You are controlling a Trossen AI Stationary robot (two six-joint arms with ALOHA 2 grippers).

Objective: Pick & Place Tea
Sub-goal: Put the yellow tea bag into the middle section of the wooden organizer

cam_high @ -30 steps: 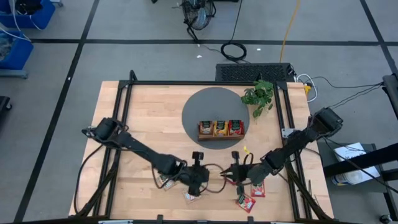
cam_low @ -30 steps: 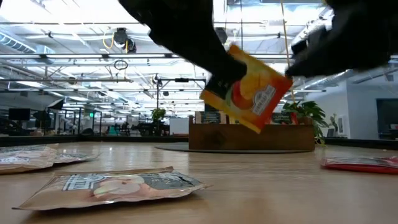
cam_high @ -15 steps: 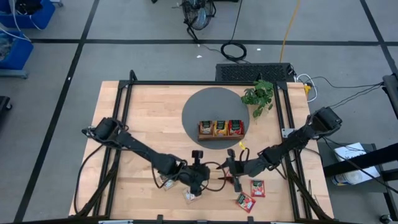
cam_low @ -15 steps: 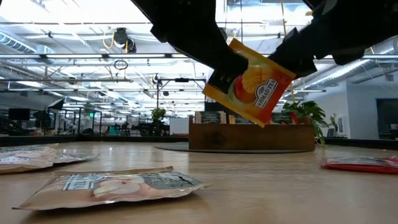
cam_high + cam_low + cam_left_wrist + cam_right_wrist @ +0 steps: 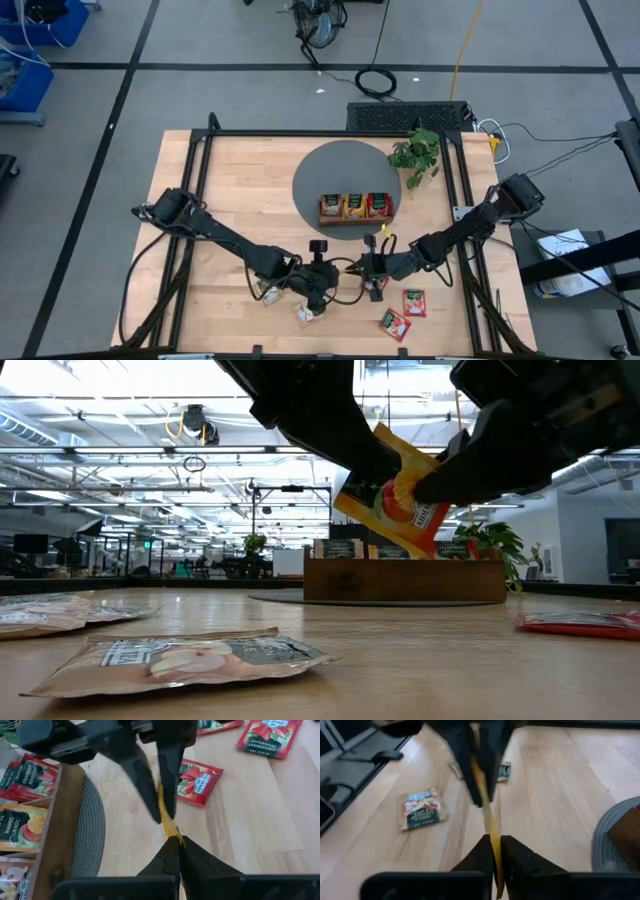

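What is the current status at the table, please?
Left end effector and right end effector both shut on orange sachet, held above table. Tray path unobstructed.

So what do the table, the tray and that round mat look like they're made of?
Table: pale wood, matte, with visible grain and plank seams. Tray: darker brown wood, smooth-looking. Mat: grey and finely ribbed, likely woven fabric or cord, though the look leaves that open.

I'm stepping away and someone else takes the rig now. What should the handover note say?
Left gripper: shut on the orange sachet, held above the table's front middle.
Right gripper: shut on the same sachet, opposite edge.
Wooden tray: sachets in all three compartments.
Left to place: the held sachet, three red sachets front right, pale sachets front left.
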